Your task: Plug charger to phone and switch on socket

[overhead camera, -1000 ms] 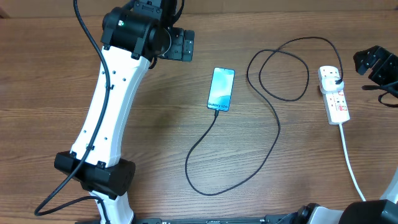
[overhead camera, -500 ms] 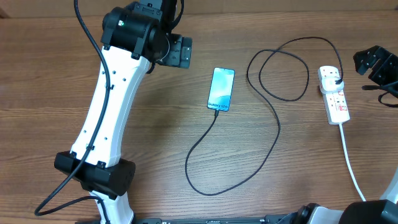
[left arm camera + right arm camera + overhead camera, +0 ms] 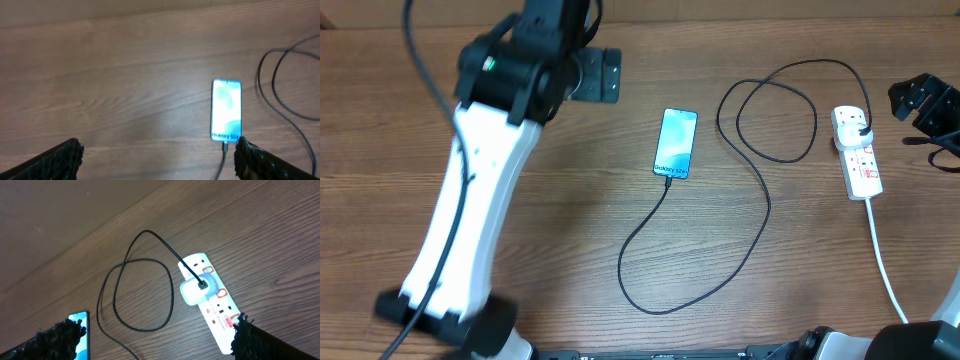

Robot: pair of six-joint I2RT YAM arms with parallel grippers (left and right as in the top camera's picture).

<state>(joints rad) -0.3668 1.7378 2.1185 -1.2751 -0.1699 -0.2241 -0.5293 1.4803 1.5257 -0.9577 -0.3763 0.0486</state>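
Overhead alone: whole charger (image 3: pixel 768 205), phone (image 3: pixel 675 142) to socket (image 3: pixel 860 165); right wrist: adapter (image 3: pixel 192 291) in socket; left pincer (image 3: pixel 159 155), right pincer (image 3: pixel 155 330) apart.

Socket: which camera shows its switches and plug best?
Right wrist: the socket sits close, red switch marks and the charger plug in it clear. Overhead shows it small near the right edge; left wrist misses it.

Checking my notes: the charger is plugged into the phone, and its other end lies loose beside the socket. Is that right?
Not quite. The charger is plugged into the phone, but its other end sits in an adapter on the socket, not loose; the right wrist view shows it.
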